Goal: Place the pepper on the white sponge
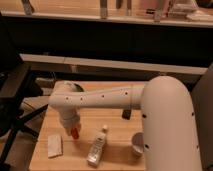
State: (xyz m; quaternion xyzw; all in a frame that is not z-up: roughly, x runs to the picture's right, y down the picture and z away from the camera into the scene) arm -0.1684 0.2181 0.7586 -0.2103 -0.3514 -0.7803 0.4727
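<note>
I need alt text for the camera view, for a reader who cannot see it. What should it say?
A white robot arm reaches left over a wooden table, and its pincer holds a small orange-red pepper close to the right of a white sponge. Further right, a pale bottle lies on its side, and a white cup stands beyond it.

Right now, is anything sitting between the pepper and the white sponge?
Nothing visible does. The end effector holds the pepper just right of the white sponge; the bottle lies farther right in view.
</note>
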